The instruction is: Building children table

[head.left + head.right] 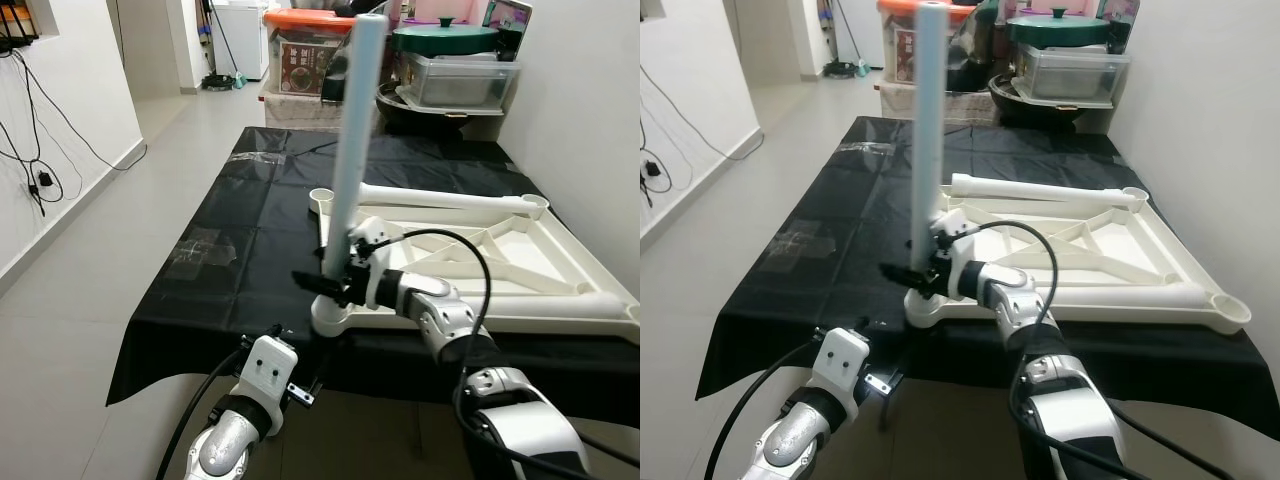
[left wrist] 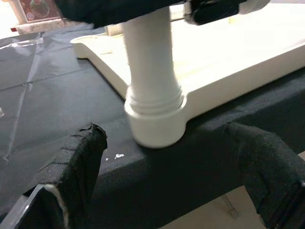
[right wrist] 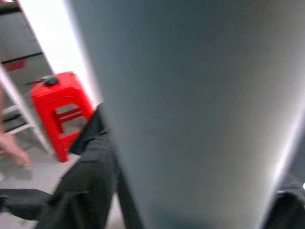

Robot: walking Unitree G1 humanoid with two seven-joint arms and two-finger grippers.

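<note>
**Leg standing in corner socket, right claw pinching its lower end**

Left claw (image 1: 300,385), nearest the camera, hangs low at the bench's near edge, just below and in front of the socket; its wrist view shows both fingers (image 2: 78,164) spread wide with nothing between them. Behind it lies the bench (image 1: 250,210), draped in black cloth, which carries the upturned tabletop (image 1: 500,255), a cream ribbed panel lying underside up toward the robot's right. A loose leg (image 1: 440,197) lies flat along the panel's far edge. The upright leg (image 1: 352,130), a pale grey-white tube, stands with its long axis vertical, its foot seated in the near-left corner socket (image 1: 335,315); the left wrist view shows thread rings just above the socket's rim, so seating looks incomplete. Right claw (image 1: 330,283) reaches in from the right and is closed on the leg's lower end just above the socket. The coming move, judged as turning the leg home, depends on this axis staying in line with the socket; the right claw is already on it, the left is nearest the socket.

Hard to read: the right wrist view is blurred by the tube, and the depth of thread engagement cannot be told.
</note>
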